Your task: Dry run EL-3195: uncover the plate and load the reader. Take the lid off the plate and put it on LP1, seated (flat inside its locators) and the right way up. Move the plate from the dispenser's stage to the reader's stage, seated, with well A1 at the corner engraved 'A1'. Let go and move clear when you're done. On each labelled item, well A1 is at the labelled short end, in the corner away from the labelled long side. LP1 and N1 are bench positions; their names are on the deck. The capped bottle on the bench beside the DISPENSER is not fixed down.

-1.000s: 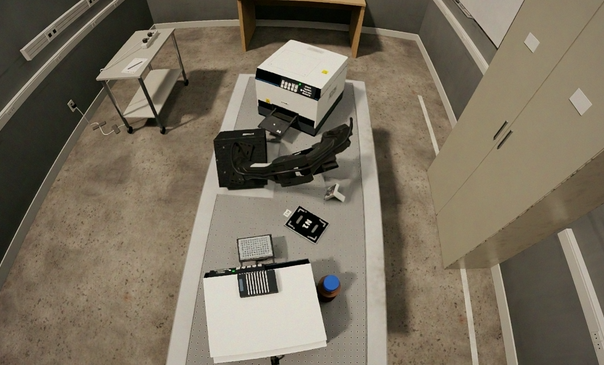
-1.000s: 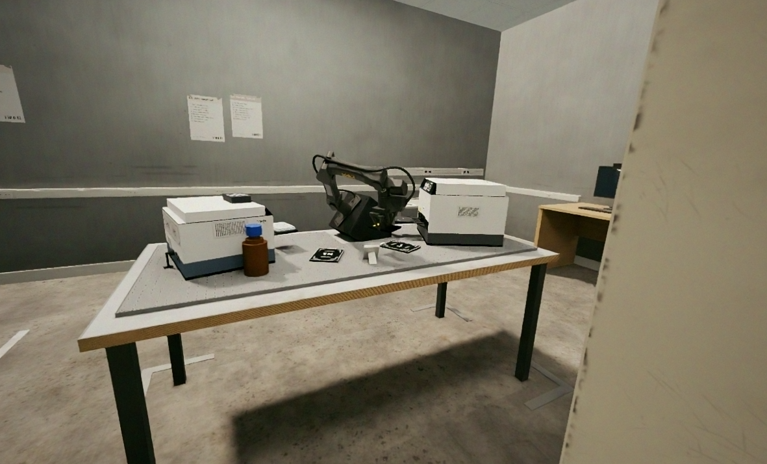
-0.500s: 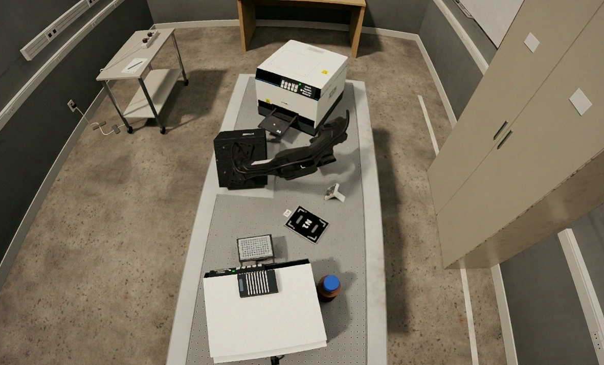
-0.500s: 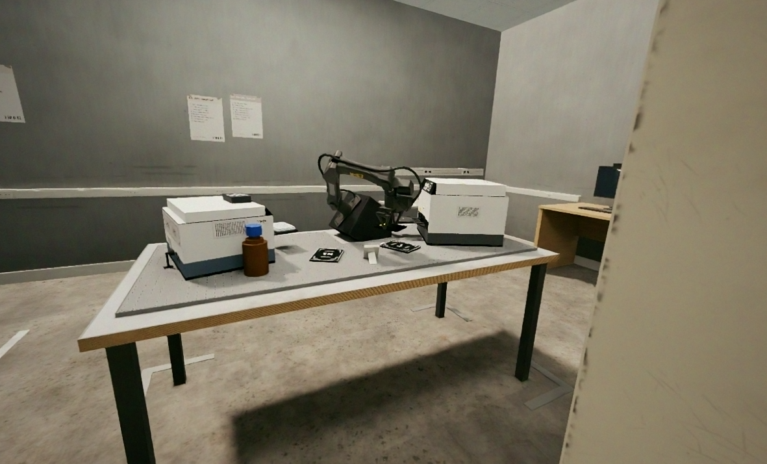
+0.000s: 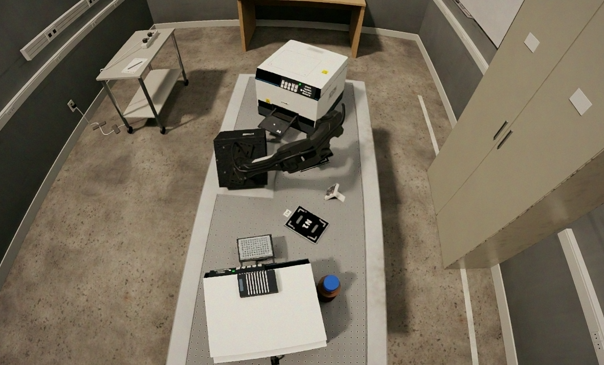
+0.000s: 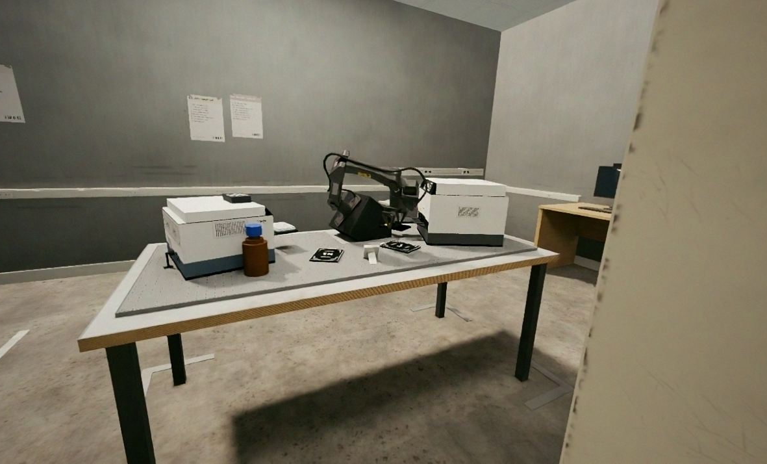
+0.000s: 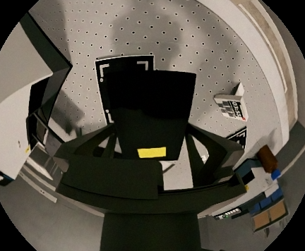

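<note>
The tool (image 5: pixel 315 158) (image 6: pixel 395 224) (image 7: pixel 150 126), a dark parallel gripper, appears clenched across a flat black rectangular lid with a yellow label (image 6: pixel 401 227) (image 7: pixel 151 102), hanging level above the surface (image 5: pixel 290 190) (image 6: pixel 293 276) (image 7: pixel 80 39). Below it lies LP1, a black rectangular bench position with white corner marks (image 5: pixel 318 165) (image 6: pixel 401 247) (image 7: pixel 126 65). In the wrist view, LP1 shows beyond the lid's far left edge, its long axis running nearly parallel to the lid's, slightly askew. Lowering probably calls for a small shift that way and a slight turn, or the lid may catch on a locator. The white microplate with a grid of wells (image 5: pixel 255 247) (image 6: pixel 285 227) sits on the dispenser's stage, well apart from the only arm, seemingly uncovered; it likely comes next.
</note>
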You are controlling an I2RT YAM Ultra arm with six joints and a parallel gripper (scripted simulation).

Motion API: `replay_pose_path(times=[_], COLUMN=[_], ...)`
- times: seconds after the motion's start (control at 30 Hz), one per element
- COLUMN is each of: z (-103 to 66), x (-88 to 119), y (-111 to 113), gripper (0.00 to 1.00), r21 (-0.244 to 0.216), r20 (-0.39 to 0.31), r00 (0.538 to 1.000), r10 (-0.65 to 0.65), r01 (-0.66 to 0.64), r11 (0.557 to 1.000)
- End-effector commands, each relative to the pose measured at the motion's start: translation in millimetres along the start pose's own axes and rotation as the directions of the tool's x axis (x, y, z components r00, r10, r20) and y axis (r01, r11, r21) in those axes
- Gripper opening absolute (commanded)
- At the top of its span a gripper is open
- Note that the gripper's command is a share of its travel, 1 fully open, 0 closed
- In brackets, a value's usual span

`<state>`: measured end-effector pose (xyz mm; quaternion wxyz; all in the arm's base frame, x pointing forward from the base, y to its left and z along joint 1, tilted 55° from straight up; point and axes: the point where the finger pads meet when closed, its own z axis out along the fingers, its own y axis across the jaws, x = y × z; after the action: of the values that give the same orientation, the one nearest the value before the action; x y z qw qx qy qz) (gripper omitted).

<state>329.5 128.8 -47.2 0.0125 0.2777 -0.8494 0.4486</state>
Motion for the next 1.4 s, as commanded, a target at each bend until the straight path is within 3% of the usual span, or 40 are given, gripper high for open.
replay_pose_path(times=[0.0,0.23,0.33,0.77,0.97,1.0,1.37], z=[-10.7,-8.0,-6.2,0.5,-7.9,2.2,2.2], x=[-12,-12,-9,-9,-11,-3,-4], y=[11,29,32,68,59,61,60], gripper=[0.85,0.85,0.85,0.85,0.85,0.85,0.85], r21=[0.004,-0.006,0.046,0.023,0.025,0.034,0.034], r20=[0.047,0.043,0.038,0.043,0.06,0.029,0.029], r00=[0.999,0.999,0.999,0.999,0.997,1.0,1.0], r10=[0.026,0.026,0.004,0.023,0.038,0.012,0.012], r01=[-0.026,-0.026,-0.006,-0.024,-0.039,-0.013,-0.013], r11=[1.0,1.0,0.999,0.999,0.999,0.999,0.999])
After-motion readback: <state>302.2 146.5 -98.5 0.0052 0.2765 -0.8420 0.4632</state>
